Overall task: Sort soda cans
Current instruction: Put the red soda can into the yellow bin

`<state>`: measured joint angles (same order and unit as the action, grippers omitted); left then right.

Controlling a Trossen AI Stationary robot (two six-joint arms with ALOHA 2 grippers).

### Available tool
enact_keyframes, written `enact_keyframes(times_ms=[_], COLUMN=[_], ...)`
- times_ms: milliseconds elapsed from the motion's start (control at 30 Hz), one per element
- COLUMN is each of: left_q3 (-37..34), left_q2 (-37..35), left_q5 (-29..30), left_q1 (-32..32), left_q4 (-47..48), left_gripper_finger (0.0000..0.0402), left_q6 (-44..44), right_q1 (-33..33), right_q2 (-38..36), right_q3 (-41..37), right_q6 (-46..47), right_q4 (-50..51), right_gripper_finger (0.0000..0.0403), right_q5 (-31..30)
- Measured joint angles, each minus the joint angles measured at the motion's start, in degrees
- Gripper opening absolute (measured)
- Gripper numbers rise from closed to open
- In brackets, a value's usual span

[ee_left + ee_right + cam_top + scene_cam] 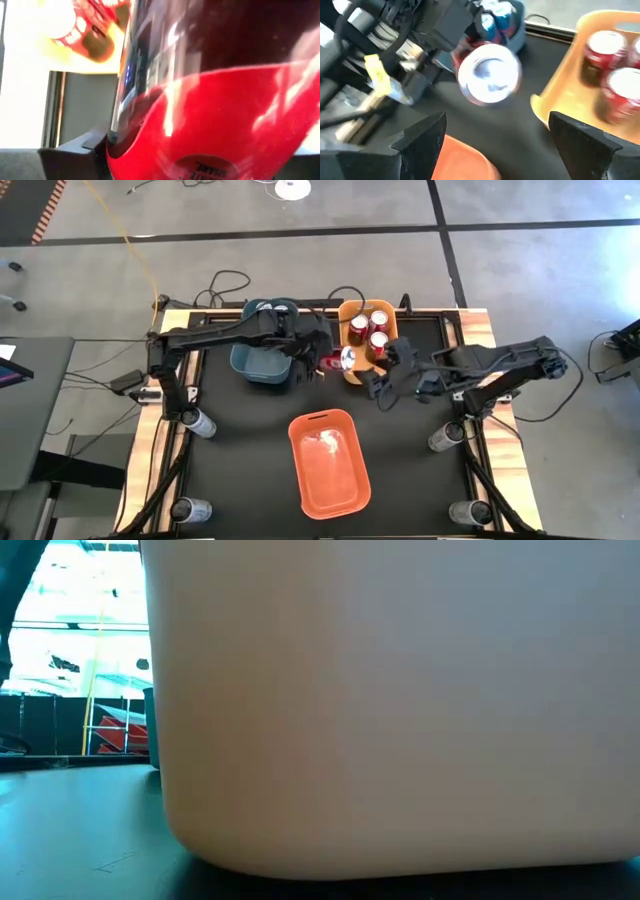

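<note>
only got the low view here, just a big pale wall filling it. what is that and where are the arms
Observer: That wall is the orange bin at the table's near middle. Both arms are behind it, by the yellow bin.
Operator: left pincer got anything
Observer: Yes, the left pincer is closed on a red can, between the blue bin and the yellow one.
Operator: and the right
Observer: The right pincer is open and empty, facing that can's silver top.
</note>
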<state>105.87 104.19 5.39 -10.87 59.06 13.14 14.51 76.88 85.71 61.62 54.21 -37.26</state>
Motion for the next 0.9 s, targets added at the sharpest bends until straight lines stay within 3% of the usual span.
enact_keyframes(times_ms=[167, 467, 700, 900], left_q3=[2.56, 5.51, 6.26, 6.26], left_q2=[-0.07, -0.16, -0.23, -0.14], left_q5=[-0.20, -2.01, -2.03, -2.16], left_q1=[0.02, 0.37, 1.46, 1.90], left_q4=[0.35, -0.31, -0.69, -1.94], left_gripper_finger=[0.0285, 0.0285, 0.0285, 0.0285], left_q6=[-1.92, -2.00, -2.09, -3.33], right_q1=[-4.44, -10.49, -12.27, -13.23], right_q2=[-0.20, 0.10, 1.95, 3.34], right_q3=[0.00, 0.02, 0.00, 0.00], right_q6=[-4.00, -9.10, -14.46, -13.85], right_q4=[-7.75, -9.30, -17.52, -16.58], right_gripper_finger=[0.0369, 0.0369, 0.0370, 0.0360], right_q5=[4.87, 11.69, 16.02, 17.57])
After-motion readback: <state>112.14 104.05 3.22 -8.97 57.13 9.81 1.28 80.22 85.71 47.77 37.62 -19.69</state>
